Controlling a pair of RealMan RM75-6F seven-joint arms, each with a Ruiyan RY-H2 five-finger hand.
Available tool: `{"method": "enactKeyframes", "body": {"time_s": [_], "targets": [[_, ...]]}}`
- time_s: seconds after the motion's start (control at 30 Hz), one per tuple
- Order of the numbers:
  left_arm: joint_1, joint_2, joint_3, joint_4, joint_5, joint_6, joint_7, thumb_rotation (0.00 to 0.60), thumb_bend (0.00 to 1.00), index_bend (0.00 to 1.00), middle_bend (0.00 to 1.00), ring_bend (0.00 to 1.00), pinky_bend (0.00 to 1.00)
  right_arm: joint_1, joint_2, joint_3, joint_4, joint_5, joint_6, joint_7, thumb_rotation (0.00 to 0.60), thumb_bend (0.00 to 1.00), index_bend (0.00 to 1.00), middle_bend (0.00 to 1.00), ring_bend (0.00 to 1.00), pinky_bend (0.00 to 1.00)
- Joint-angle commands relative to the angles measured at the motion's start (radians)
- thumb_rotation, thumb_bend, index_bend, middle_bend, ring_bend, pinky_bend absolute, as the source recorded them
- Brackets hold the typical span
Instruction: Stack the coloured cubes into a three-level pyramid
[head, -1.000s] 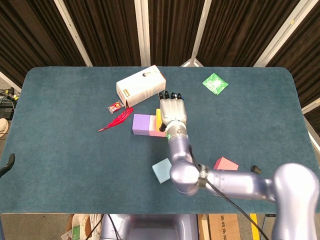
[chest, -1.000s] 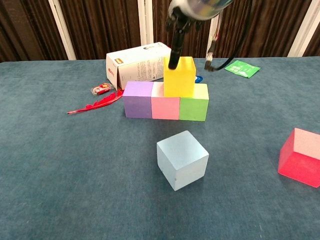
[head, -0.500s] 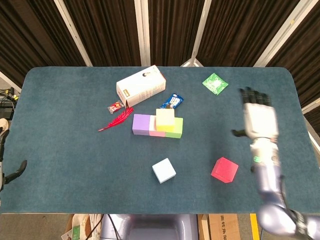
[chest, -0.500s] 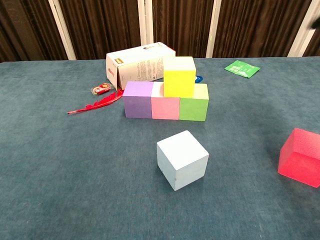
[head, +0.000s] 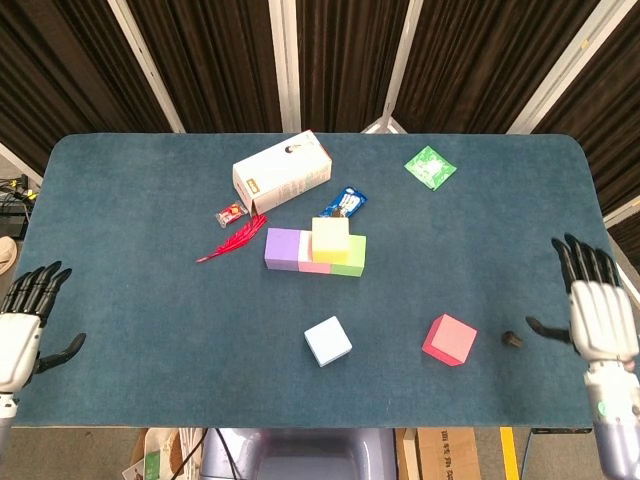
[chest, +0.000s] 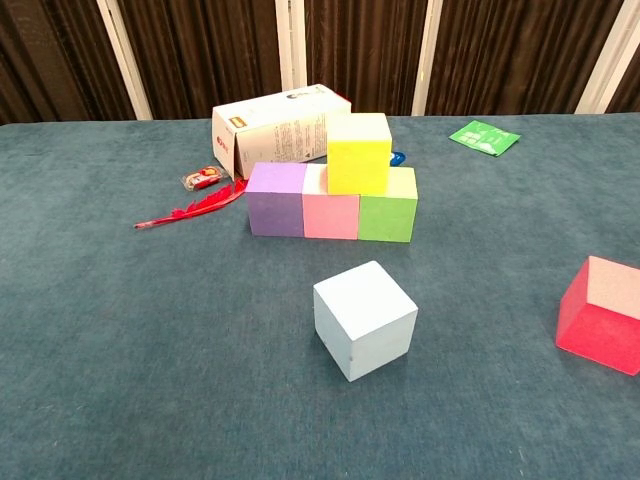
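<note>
A purple cube (head: 282, 249), a pink cube (chest: 331, 216) and a green cube (head: 350, 262) stand in a row mid-table. A yellow cube (head: 331, 238) sits on top, over the pink and green ones. A light blue cube (head: 328, 341) lies loose in front of the row, and a red cube (head: 449, 339) lies to the right. My right hand (head: 598, 320) hovers open at the table's right edge, away from every cube. My left hand (head: 20, 330) is open at the left edge. Neither hand shows in the chest view.
A white carton (head: 282, 171) lies behind the row, with a red feather (head: 231, 243), a small red packet (head: 231, 213) and a blue snack packet (head: 345, 201) near it. A green sachet (head: 430, 166) lies at the back right. A small dark object (head: 511, 339) sits near the red cube.
My right hand let go of the yellow cube, swung right and drew back to the table's right edge. My left hand has come further into view at the left edge.
</note>
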Motion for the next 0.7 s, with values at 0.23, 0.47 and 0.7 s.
{"method": "enactKeyframes", "body": {"time_s": [0.23, 0.47, 0.7], "targets": [[-0.21, 0.16, -0.026, -0.127, 0.107, -0.271, 0.098, 0.6, 0.31, 0.03, 0.0, 0.0, 0.0, -0.132, -0.215, -0.1, 0.258, -0.082, 0.056, 0.158, 0.6, 0.09, 0.0, 0.0, 0.0, 0.0], [-0.386, 0.228, -0.054, -0.176, 0.078, -0.526, 0.02, 0.6, 0.31, 0.03, 0.0, 0.0, 0.0, -0.141, -0.244, -0.064, 0.294, -0.035, 0.05, 0.148, 0.6, 0.09, 0.0, 0.0, 0.0, 0.0], [-0.511, 0.18, -0.06, -0.123, 0.124, -0.64, -0.052, 0.6, 0.31, 0.03, 0.0, 0.0, 0.0, -0.15, -0.267, -0.037, 0.299, 0.005, 0.063, 0.089, 0.6, 0.09, 0.0, 0.0, 0.0, 0.0]]}}
